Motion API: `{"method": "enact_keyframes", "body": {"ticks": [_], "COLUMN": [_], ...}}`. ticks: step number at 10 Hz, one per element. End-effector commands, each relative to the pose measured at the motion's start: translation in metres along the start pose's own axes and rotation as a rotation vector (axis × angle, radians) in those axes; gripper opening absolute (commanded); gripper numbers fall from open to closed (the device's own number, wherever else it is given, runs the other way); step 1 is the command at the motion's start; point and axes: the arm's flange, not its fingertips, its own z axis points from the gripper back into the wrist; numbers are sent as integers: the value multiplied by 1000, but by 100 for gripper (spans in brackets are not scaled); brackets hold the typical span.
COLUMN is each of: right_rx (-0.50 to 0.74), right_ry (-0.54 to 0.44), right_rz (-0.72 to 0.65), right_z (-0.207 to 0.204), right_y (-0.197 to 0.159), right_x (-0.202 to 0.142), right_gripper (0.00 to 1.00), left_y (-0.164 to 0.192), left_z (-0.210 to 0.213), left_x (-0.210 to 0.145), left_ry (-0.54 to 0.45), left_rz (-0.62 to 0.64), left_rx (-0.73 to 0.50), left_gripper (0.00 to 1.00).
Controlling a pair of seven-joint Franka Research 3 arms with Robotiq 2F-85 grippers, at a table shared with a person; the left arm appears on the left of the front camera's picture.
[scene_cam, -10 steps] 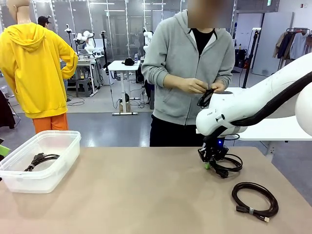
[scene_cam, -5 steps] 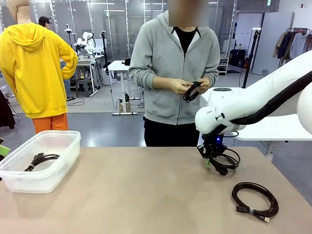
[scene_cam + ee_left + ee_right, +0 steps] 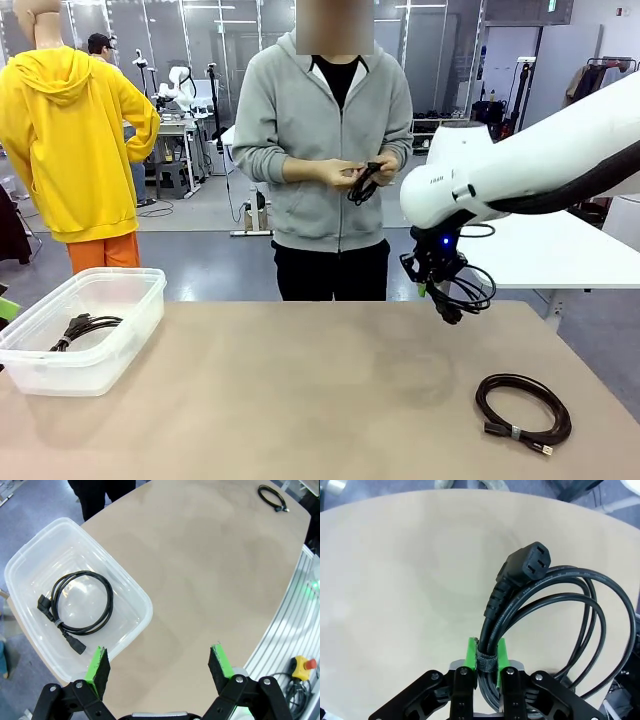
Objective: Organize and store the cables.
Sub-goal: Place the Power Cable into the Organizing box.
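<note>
The right tool (image 3: pixel 487 660) is clenched on a coiled cable (image 3: pixel 527 565) at its tie, the loop hanging above the tabletop (image 3: pixel 300 390). Below it lies a second cable (image 3: pixel 515 433). The left tool (image 3: pixel 159 662) is released; just beyond its fingertips a third cable (image 3: pixel 109 600) rests in a clear bin (image 3: pixel 135 587). Beyond the right tool, a person's hands (image 3: pixel 340 172) hold a fourth cable (image 3: pixel 365 185).

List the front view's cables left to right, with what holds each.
First cable in the clear bin, second cable in the person's hands, third cable in the right tool, fourth cable on the table.
</note>
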Motion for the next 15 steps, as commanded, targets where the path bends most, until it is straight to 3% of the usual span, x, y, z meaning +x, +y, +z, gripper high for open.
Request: {"method": "enact_keyframes", "body": {"ticks": [1,5,8,9,12,15], "right_rx": [-13,-3,1,-1,5,-3], "right_ry": [-18,-29,19,-14,12,54], "right_rz": [-54,-48,-9,-49,-18,-70], "right_z": [12,10,-26,-43,-69,-92], "right_y": [15,106,179,200,238,249], "right_x": [-20,-29,-38,-43,-59,-61], "right_gripper": [15,15,15,15,15,15], "left_y": [1,1,1,1,1,1], "left_z": [0,0,0,0,0,0], "left_x": [3,3,3,3,3,3], "left_ry": [14,14,14,14,14,14], "left_rz": [7,7,7,7,7,7], "left_rx": [16,16,16,16,16,16], "left_gripper": [100,100,100,100,100,100]}}
